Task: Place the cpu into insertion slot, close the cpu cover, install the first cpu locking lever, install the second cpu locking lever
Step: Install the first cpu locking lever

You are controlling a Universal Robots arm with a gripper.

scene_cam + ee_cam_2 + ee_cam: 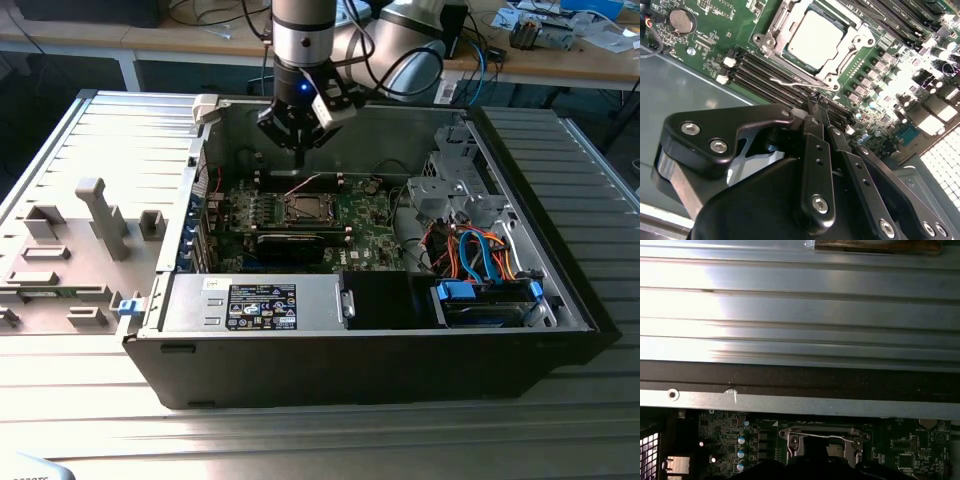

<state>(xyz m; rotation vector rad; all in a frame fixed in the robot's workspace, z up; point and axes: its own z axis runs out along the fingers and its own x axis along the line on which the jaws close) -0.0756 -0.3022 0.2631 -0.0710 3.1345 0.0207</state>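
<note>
- Looking down the second wrist view, you've got the gripper (812, 107) closest to the lens: black fingers (815, 165) drawn together to a narrow tip, nothing between them.
- Just past that tip is a thin metal locking lever (790, 83), standing up unlatched, its free end out over the dark memory slots (762, 75).
- Beyond it, your cpu (815, 37) sits in the insertion slot (832, 80): a flat, pale silvery square, level with the frame.
- The cpu cover (860, 37) is down around it, a silver frame with the chip showing through its window.
- Whether the other lever is fully latched, you can't tell from here; the socket's far edge is cut off.
- In the first wrist view, the socket frame (822, 437) is half hidden by the dark gripper body.
- From the exterior view, your arm (300, 40) hangs straight down into the open computer case (520, 180), gripper (300, 150) poised above the green motherboard (370, 215), just behind the socket (303, 207).
</note>
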